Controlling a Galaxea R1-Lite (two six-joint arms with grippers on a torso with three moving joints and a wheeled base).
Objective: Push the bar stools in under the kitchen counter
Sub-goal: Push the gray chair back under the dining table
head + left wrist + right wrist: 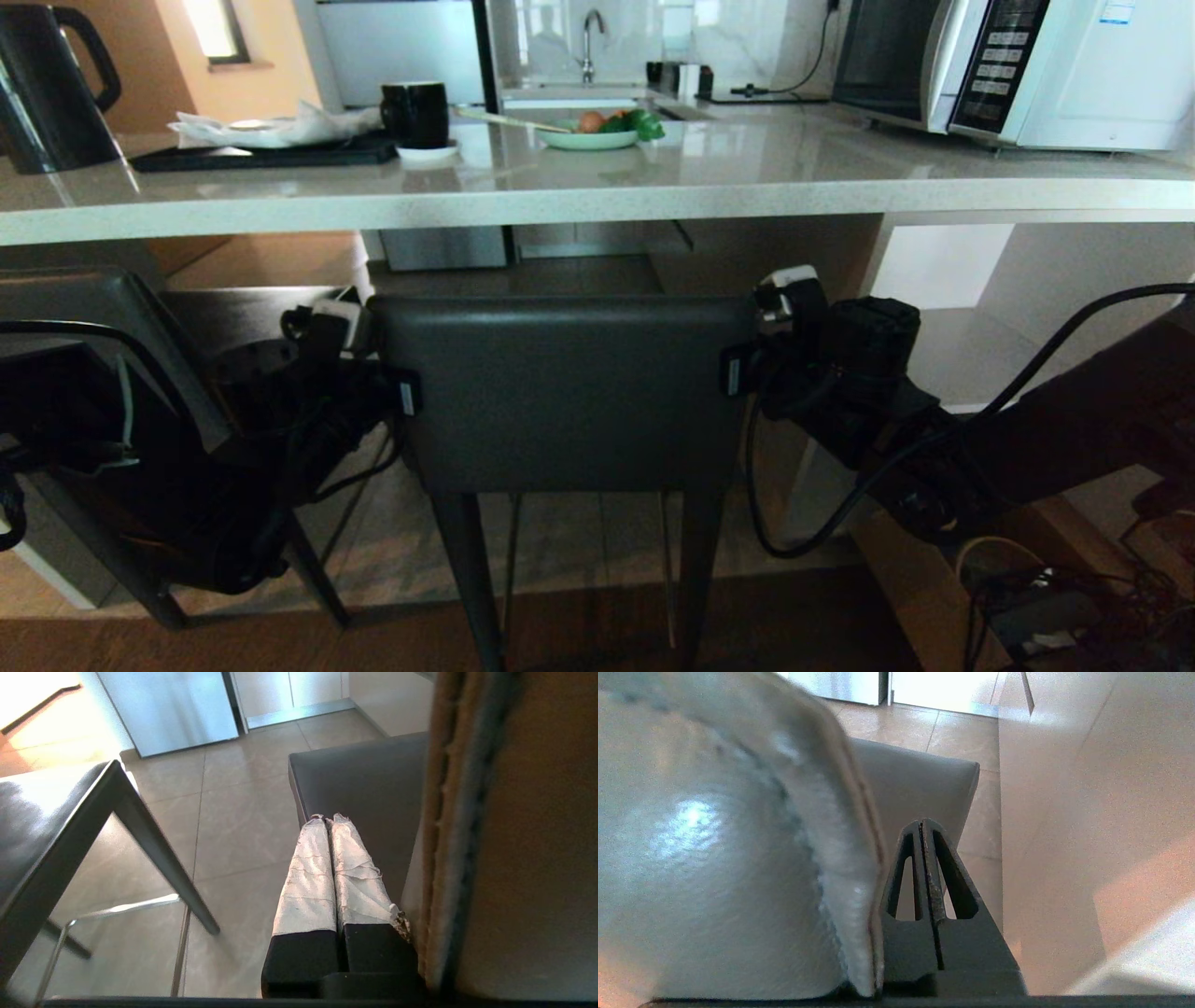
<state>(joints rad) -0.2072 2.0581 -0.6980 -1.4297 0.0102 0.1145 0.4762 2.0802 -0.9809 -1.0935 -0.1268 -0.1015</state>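
the middle bar stool (pixel 565 392) stands just short of the worktop (pixel 597 201); left hand (pixel 327 868) and right hand (pixel 922 872), fingers together and gripping nothing, flank its backrest; second stool (pixel 103 308) sits left; next, i judge, a straight even shove inward.

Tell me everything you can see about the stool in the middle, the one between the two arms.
The stool has a low rectangular dark grey backrest, leather-like, with a stitched seam at the edge, a matching seat and slim dark legs. It stands upright on the tile floor, facing the counter, its backrest below the worktop edge. The shut left end effector and shut right end effector flank the backrest's sides, close against them.
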